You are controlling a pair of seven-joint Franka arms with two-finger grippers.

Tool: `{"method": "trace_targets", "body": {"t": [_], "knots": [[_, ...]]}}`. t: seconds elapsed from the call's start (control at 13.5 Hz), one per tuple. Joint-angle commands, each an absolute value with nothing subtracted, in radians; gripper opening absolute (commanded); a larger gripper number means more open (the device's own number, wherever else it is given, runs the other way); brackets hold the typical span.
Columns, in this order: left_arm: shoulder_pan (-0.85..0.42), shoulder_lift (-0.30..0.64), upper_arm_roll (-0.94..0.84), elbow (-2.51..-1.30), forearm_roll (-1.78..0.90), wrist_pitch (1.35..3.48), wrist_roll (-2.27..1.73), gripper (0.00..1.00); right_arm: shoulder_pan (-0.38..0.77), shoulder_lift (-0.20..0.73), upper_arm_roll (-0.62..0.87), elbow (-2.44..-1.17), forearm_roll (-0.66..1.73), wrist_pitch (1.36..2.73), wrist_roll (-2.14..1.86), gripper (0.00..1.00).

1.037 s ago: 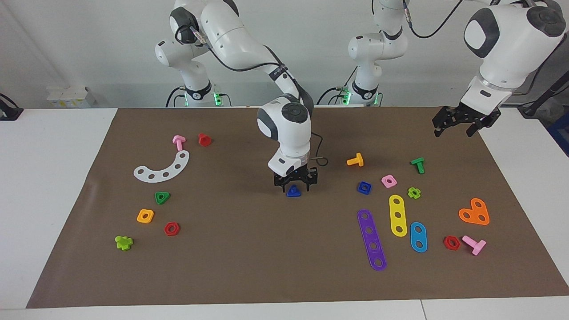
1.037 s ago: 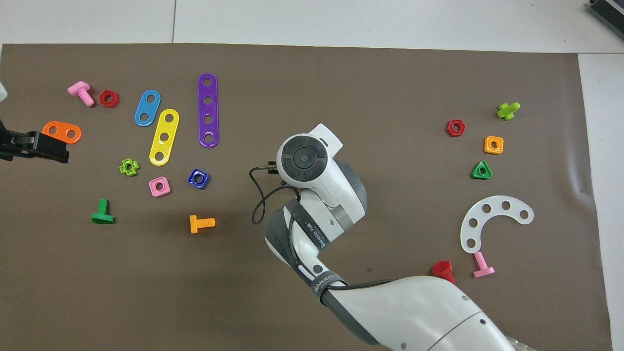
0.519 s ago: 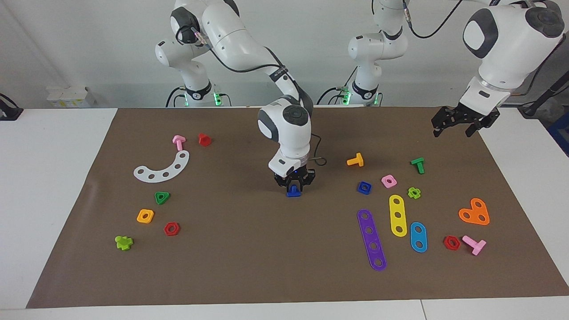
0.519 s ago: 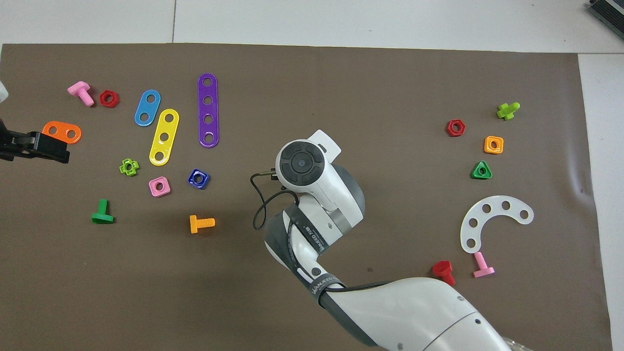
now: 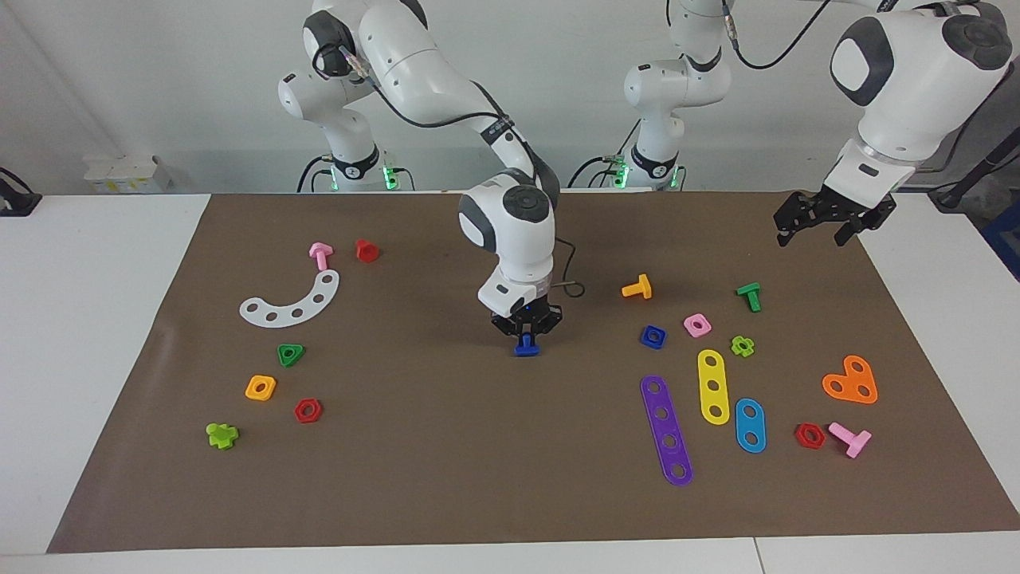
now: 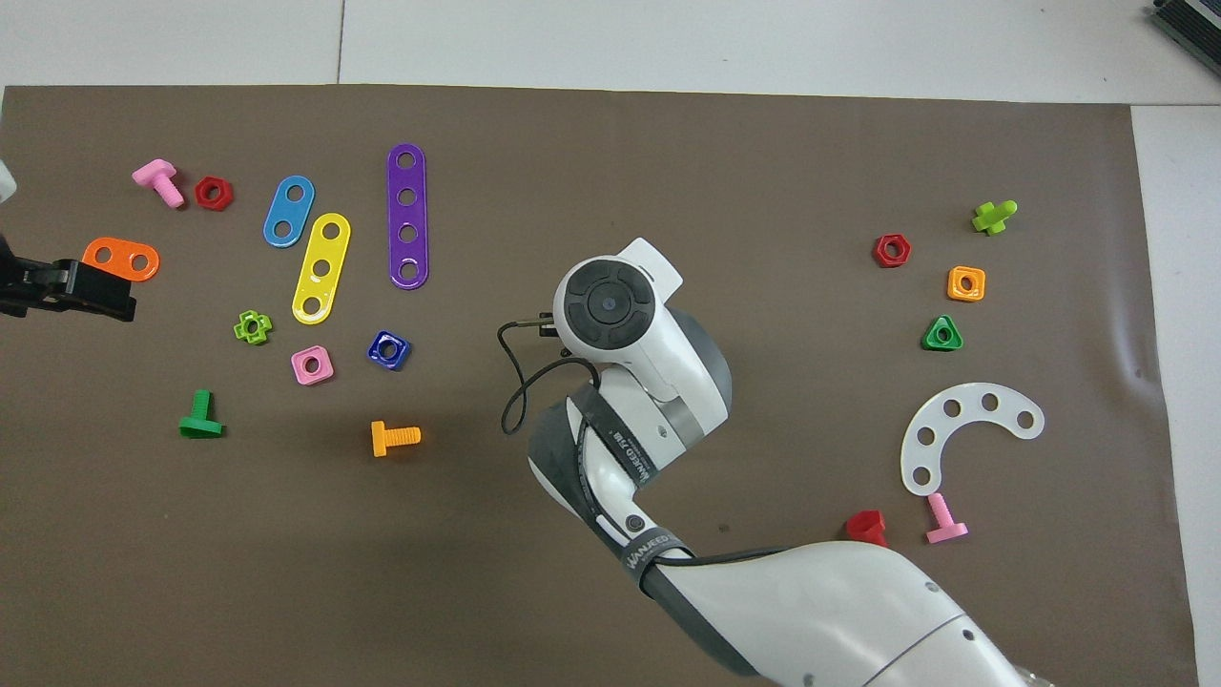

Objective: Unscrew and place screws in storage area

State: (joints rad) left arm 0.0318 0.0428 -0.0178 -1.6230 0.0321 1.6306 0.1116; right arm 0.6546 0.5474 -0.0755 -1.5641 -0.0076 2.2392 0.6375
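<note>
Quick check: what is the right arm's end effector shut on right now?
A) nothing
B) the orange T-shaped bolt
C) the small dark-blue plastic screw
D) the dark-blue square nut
C: in the facing view the right end effector is shut on the small dark-blue plastic screw at mid-mat.

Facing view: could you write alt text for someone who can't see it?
The right gripper is shut on a blue screw at the middle of a brown mat. The left gripper hangs open over the mat's corner by its own base. Colourful toy nuts, bolts and strips lie scattered toward both ends.
</note>
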Motion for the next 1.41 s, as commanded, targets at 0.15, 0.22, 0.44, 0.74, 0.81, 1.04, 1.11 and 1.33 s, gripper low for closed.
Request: {"method": "trace_targets", "body": {"t": [0.15,0.22,0.44,0.74,0.81,1.04,1.11,1.33], "knots": [[0.037,0.020,-0.020,-1.652,0.046,1.640,0.110,1.00,0.418,0.287,-0.064,-1.721,-0.005,2.134,0.430,0.00],[0.038,0.020,-0.020,-1.652,0.045,1.640,0.112,1.00,0.369,0.253,-0.064,-1.773,-0.005,2.132,0.364,0.00],[0.038,0.020,-0.020,-1.652,0.044,1.640,0.110,1.00,0.218,0.203,-0.064,-1.923,0.000,2.204,0.172,0.00],[0.038,0.020,-0.020,-1.652,0.044,1.640,0.110,1.00,0.115,0.218,-0.064,-2.034,0.070,2.344,0.029,0.00],[0.038,0.020,-0.020,-1.652,0.044,1.640,0.110,1.00,0.107,0.225,-0.064,-2.043,0.072,2.365,0.019,0.00],[0.038,0.020,-0.020,-1.652,0.044,1.640,0.112,1.00,0.101,0.242,-0.064,-2.054,0.072,2.391,0.017,0.00],[0.038,0.020,-0.020,-1.652,0.044,1.640,0.112,1.00,0.101,0.244,-0.064,-2.066,0.072,2.404,0.017,0.00],[0.038,0.020,-0.020,-1.652,0.044,1.640,0.110,1.00,0.101,0.253,-0.064,-2.082,0.072,2.442,0.023,0.87]]}}
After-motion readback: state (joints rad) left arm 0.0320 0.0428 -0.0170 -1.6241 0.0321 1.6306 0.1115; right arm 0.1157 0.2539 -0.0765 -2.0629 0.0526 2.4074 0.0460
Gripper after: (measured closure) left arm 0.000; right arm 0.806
